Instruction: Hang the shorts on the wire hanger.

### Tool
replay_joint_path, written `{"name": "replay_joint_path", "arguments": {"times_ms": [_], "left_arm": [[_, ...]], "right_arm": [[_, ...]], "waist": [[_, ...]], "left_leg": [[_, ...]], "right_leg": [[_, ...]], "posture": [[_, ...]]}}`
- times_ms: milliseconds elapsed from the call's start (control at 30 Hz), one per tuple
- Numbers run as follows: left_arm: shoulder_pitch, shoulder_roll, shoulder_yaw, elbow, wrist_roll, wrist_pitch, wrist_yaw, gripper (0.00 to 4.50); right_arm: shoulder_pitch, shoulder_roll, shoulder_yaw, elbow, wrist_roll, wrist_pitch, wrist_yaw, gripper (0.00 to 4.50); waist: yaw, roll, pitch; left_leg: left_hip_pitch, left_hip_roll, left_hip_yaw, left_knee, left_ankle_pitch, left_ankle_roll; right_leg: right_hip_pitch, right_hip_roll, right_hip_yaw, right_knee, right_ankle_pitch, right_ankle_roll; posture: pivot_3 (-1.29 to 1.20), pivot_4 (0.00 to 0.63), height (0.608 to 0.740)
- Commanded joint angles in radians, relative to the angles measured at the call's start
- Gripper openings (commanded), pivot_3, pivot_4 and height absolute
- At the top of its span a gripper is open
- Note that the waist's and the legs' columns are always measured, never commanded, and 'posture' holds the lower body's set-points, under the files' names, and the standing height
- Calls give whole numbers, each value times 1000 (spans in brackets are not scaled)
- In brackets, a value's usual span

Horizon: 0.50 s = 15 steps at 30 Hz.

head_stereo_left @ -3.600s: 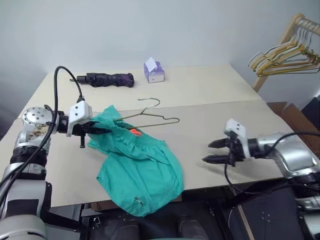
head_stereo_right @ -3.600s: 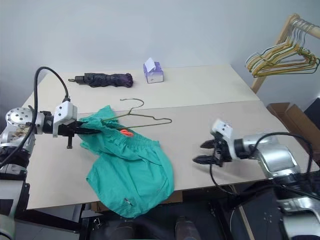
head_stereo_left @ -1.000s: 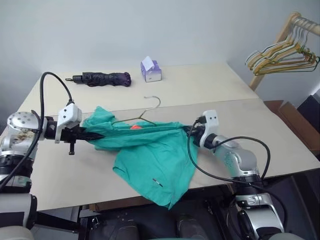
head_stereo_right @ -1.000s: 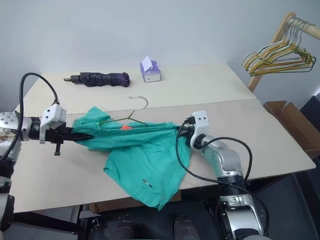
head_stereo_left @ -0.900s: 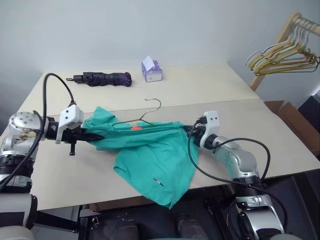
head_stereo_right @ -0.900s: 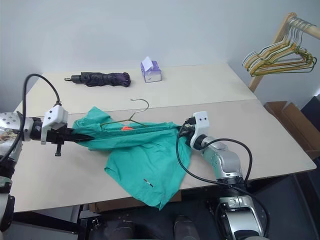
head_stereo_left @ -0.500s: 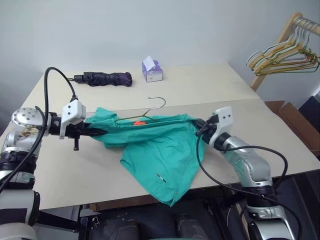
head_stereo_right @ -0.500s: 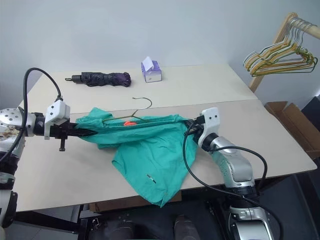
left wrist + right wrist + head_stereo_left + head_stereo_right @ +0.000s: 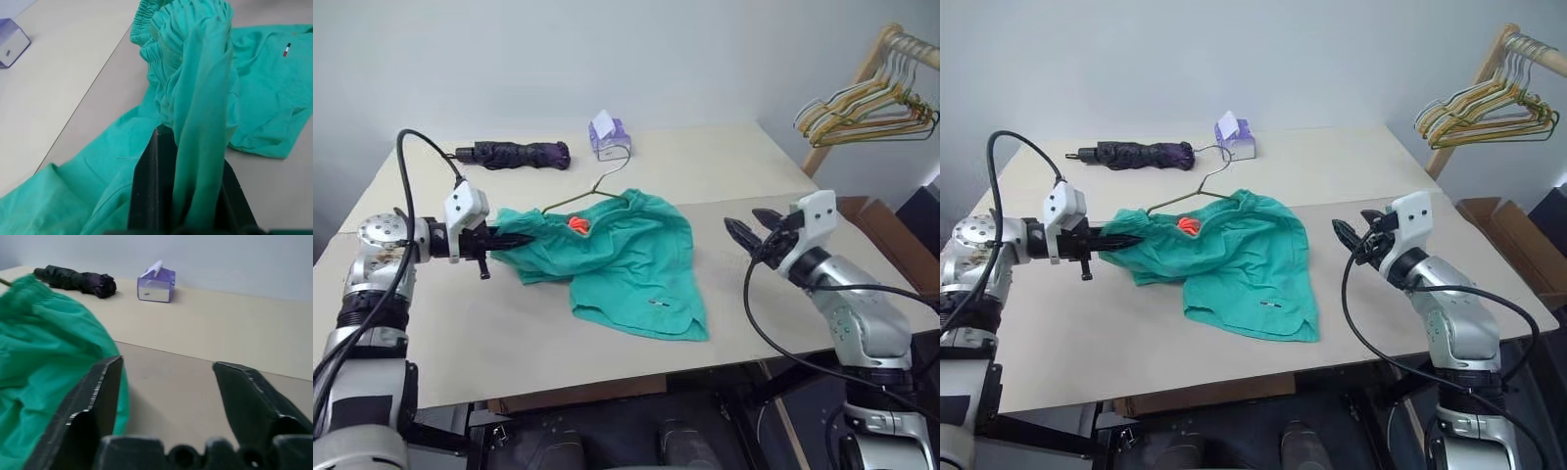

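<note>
The teal-green shorts (image 9: 622,257) lie spread on the table, an orange tag (image 9: 576,223) showing at the gathered waistband. My left gripper (image 9: 522,239) is shut on the waistband's left end, and the fabric bunches between its fingers (image 9: 152,182) in the left wrist view. The wire hanger (image 9: 583,193) slants out from under the waistband, its hook toward the tissue box; its lower part is hidden in the fabric. My right gripper (image 9: 745,224) hovers open above the table, to the right of the shorts and clear of them, nothing between its fingers (image 9: 96,399).
A folded dark purple umbrella (image 9: 514,154) and a purple tissue box (image 9: 610,138) sit at the back of the table (image 9: 744,166). A wooden rack with bunched pale hangers (image 9: 867,106) stands at the far right. The shorts' hem lies near the table's front edge.
My right gripper let go of the shorts, opened and rose away to the right. The stretched shorts dropped flat onto the table. My left gripper kept its hold and moved slightly forward.
</note>
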Motion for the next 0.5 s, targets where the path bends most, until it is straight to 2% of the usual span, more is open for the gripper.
{"name": "replay_joint_path", "arguments": {"times_ms": [33, 100, 233, 400, 500], "left_arm": [[-72, -13, 23, 10, 6, -47, 0, 0], [-102, -30, 24, 11, 4, -69, -11, 0], [-172, -65, 28, 20, -2, -109, -29, 0], [-225, -92, 23, 1, -24, -103, -104, 0], [-237, -105, 24, -7, -29, -96, -134, 0]], "right_arm": [[-105, -100, -10, -43, 42, 49, 120, 4328], [-192, -164, 4, -20, 70, 120, 194, 4328], [-380, -281, 98, 91, 12, 148, 345, 4328], [-609, -370, 256, 228, -55, 205, 553, 4328], [-677, -383, 328, 261, -104, 193, 633, 4328]], "waist": [[0, 0, 0], [0, 0, 0], [0, 0, 0], [-6, 0, 0], [-16, 0, 0]], "left_leg": [[0, 0, 0, 0, 0, 0], [0, 0, 0, 0, 0, 0], [1, 0, 0, 0, 0, 0], [0, 0, 1, 0, 0, 0], [0, 0, 1, 0, 0, 0]], "right_leg": [[0, 0, 0, 0, 0, 0], [0, 0, 0, 1, 0, 0], [1, 0, 0, -1, 0, 0], [0, -1, 0, -1, 0, 0], [-1, 0, 0, 0, 0, 0]], "posture": [[-74, 0, 740], [-74, 0, 740], [-75, 0, 740], [-86, 0, 740], [-89, 0, 740]]}}
